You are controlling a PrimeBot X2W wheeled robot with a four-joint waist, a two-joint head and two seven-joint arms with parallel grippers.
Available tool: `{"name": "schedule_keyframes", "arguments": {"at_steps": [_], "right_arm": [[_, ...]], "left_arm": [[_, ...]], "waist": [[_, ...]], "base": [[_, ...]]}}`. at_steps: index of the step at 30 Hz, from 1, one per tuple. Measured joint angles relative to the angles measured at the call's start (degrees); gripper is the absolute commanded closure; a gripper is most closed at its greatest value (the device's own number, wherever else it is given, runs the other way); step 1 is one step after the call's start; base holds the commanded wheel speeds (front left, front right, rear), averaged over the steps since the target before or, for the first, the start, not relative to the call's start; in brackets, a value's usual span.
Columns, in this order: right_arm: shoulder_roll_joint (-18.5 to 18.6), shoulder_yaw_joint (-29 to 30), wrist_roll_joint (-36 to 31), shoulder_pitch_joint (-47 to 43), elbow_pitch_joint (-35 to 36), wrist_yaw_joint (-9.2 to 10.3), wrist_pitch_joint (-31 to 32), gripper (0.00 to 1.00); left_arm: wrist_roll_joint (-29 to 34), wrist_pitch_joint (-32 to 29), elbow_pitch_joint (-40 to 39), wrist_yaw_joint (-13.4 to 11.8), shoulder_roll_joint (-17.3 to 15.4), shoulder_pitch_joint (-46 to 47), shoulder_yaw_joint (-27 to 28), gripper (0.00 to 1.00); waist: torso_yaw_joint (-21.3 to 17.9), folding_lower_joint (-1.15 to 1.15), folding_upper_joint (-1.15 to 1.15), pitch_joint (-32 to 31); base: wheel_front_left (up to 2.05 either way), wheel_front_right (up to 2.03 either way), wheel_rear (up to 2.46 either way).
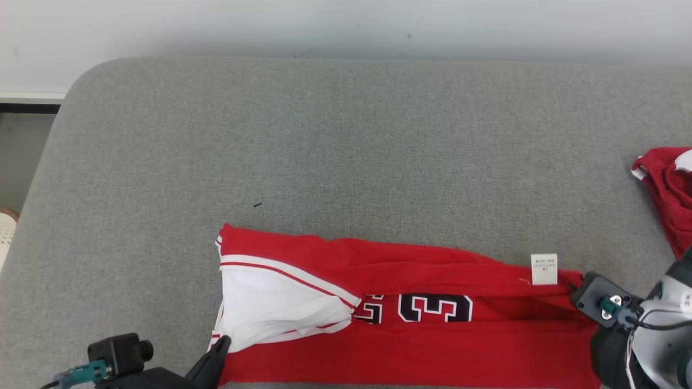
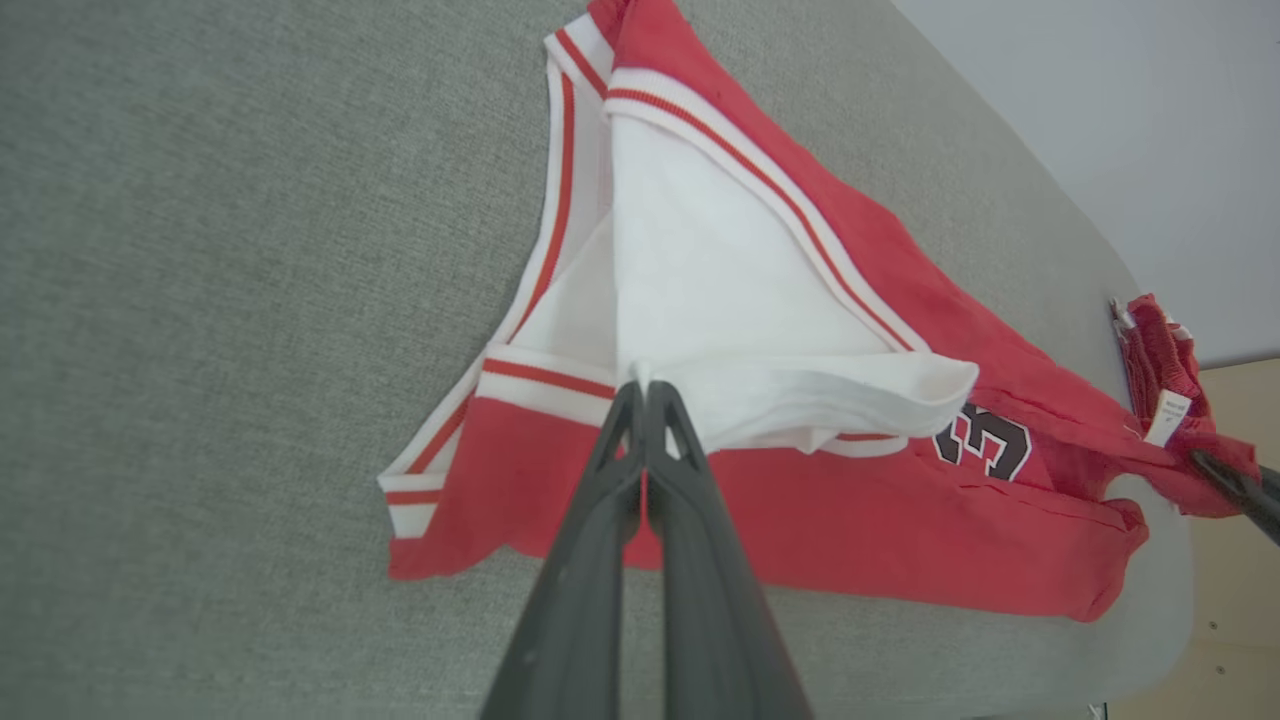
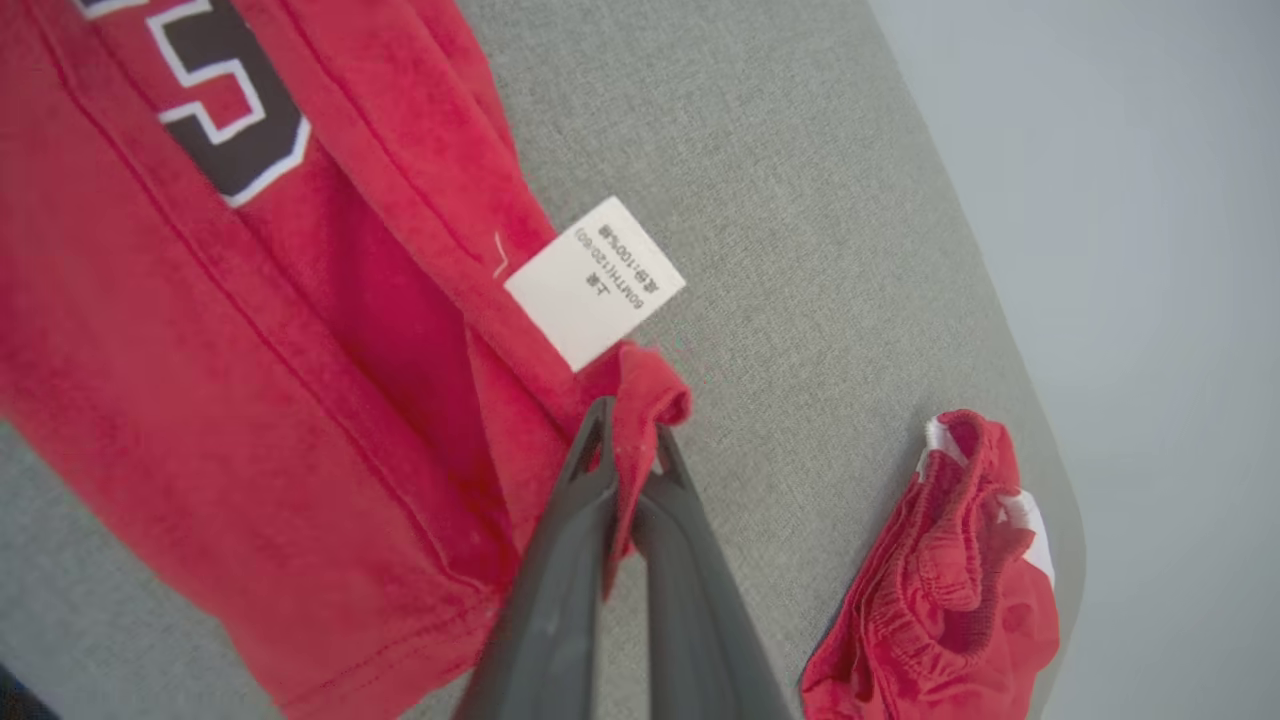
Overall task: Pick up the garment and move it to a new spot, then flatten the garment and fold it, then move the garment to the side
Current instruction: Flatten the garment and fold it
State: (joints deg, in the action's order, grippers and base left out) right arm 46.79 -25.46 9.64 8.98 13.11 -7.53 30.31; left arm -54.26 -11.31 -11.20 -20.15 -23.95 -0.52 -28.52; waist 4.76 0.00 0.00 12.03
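Head view: a grey cushion (image 1: pixel 346 135) spans the scene, with a pale wall (image 1: pixel 346 21) behind its far edge. A red jersey (image 1: pixel 432 346) lies flat along the near edge, stretched left to right. Its white-trimmed openings and white inside face are at the left end and its hem at the right. The far side is folded over towards the middle, just above a black number (image 1: pixel 432 308). Red shorts (image 1: pixel 670 189) lie bunched at the far right, apart from the jersey.

The left gripper (image 2: pixel 640 392) is at the near left. Its fingers are pressed together on the edge of the jersey's white fabric. The right gripper (image 3: pixel 625 425) is at the near right, clamped on the hem corner, and red cloth shows between its tips. A white label (image 1: pixel 544 268) sticks out from the jersey's far edge, just beside that corner. A tiny dark speck (image 1: pixel 257 205) sits on the cushion beyond the jersey's left end.
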Motion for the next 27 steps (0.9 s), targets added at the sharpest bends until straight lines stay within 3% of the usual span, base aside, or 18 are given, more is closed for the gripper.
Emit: {"name": "schedule_keyframes", "arguments": {"at_steps": [5,6,7,8,9,10,11,21,27], "right_arm": [[1.9,-0.5,2.7,-1.8,1.7,0.00,2.3,1.00],[2.1,-0.2,2.9,-2.1,1.6,-0.01,2.6,0.92],[2.1,0.6,3.1,-2.4,1.5,-0.01,3.0,0.60],[1.9,1.3,3.3,-2.6,1.2,-0.01,3.5,0.00],[1.3,2.2,3.4,-2.9,1.0,-0.01,4.0,0.00],[0.6,2.8,3.4,-3.2,1.0,0.00,4.0,0.00],[0.0,3.1,3.3,-3.4,1.1,-0.01,4.0,0.00],[-3.6,7.3,2.4,-5.3,0.3,-0.01,4.5,0.00],[-10.4,14.9,2.2,-6.8,0.3,0.00,1.4,0.00]], "left_arm": [[-0.3,0.0,0.4,0.1,0.2,-0.2,-0.2,1.00],[-0.3,0.0,0.6,0.1,0.2,-0.2,-0.2,1.00],[-0.4,-0.1,0.7,0.1,0.3,-0.2,-0.3,1.00],[-0.5,-0.4,1.0,0.1,0.3,-0.2,-0.5,1.00],[-0.4,-0.8,1.5,-0.1,0.2,-0.2,-0.7,0.93],[-0.3,-0.7,1.8,-0.5,0.2,-0.2,-0.7,0.22],[0.1,-0.6,2.0,-0.6,0.0,-0.2,-0.6,0.00],[3.0,-0.3,3.6,-4.6,-2.6,-0.5,0.2,0.00],[4.2,3.2,2.2,-4.3,-3.4,-0.9,1.6,0.00]], "waist": [[-0.3,0.00,0.00,0.2],[-0.3,0.00,0.00,0.3],[-0.4,0.00,0.00,0.3],[-0.5,0.00,0.00,0.2],[-0.6,0.00,0.00,0.2],[-0.6,0.00,0.00,0.1],[-0.6,0.00,0.00,0.0],[-0.2,0.00,0.00,-1.5],[0.0,0.00,0.00,-3.0]], "base": [[0.00,0.00,0.00],[0.00,0.00,0.00],[0.00,0.00,0.00],[0.00,0.00,0.00],[0.00,0.00,0.00],[0.00,0.00,0.00],[0.00,0.00,0.00],[0.00,0.00,0.00],[0.00,0.00,0.00]]}}
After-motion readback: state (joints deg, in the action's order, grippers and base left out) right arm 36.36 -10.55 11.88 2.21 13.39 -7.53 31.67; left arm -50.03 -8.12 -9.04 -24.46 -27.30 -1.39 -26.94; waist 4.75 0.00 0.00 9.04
